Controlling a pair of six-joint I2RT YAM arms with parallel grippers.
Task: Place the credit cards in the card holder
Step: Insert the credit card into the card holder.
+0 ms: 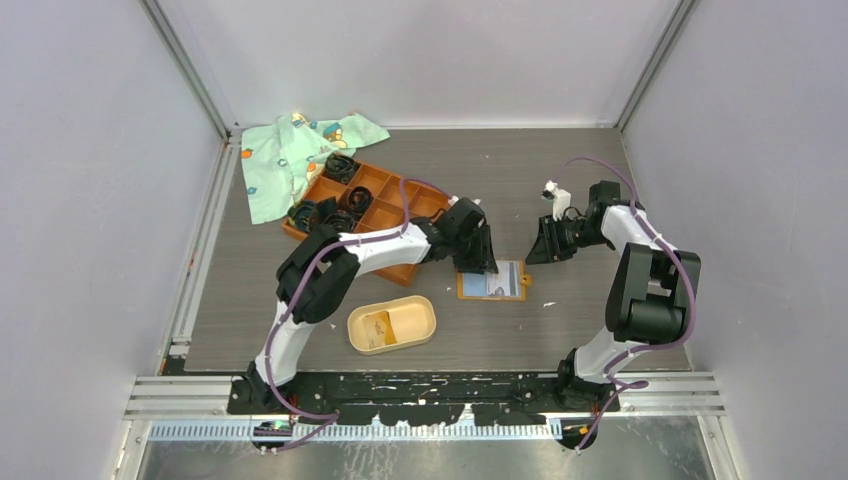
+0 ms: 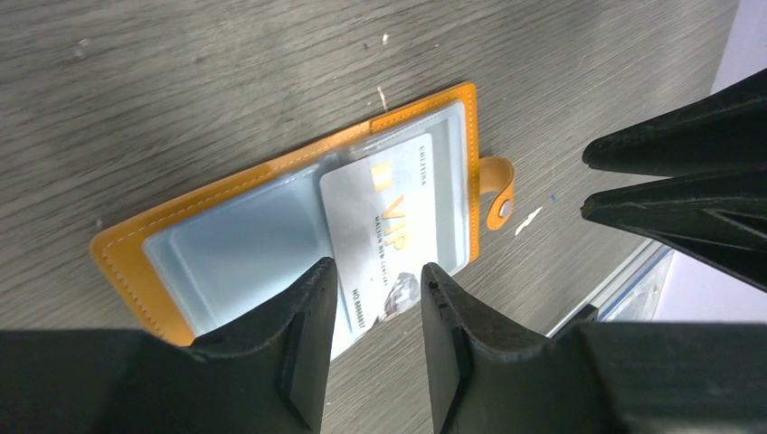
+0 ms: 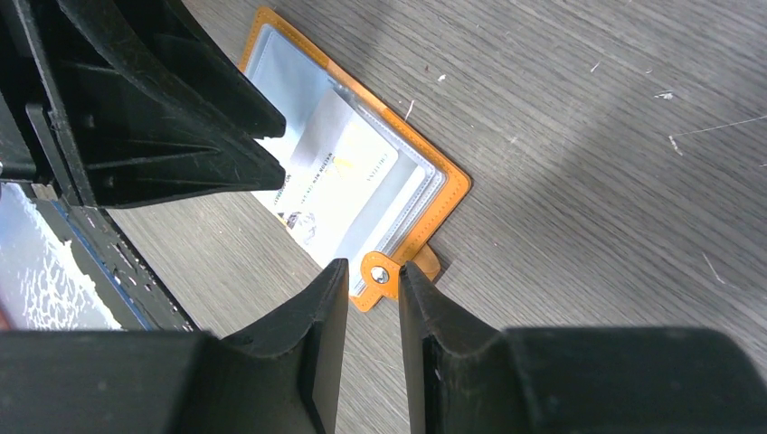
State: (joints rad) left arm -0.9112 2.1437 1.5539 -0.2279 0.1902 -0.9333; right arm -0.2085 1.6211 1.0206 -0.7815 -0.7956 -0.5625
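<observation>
An orange wallet (image 2: 127, 262) lies open and flat on the table, showing its blue-grey clear pockets. One pale credit card (image 2: 389, 217) printed "VIP" sticks halfway out of a pocket. My left gripper (image 2: 377, 267) is open, and the card's free end lies under the gap between its fingers. My right gripper (image 3: 373, 264) is also open. It hovers by the wallet's snap tab (image 3: 380, 271), which shows between its fingertips. The beige oval tray sits near the front with one card (image 1: 377, 330) inside it. Seen from above, both grippers flank the wallet (image 1: 490, 282).
An orange grid tray (image 1: 385, 190) holding black coiled bands (image 1: 340, 165) stands behind my left arm. A green patterned cloth (image 1: 290, 155) lies at the back left. White walls close in on three sides, and a metal rail runs along the front edge.
</observation>
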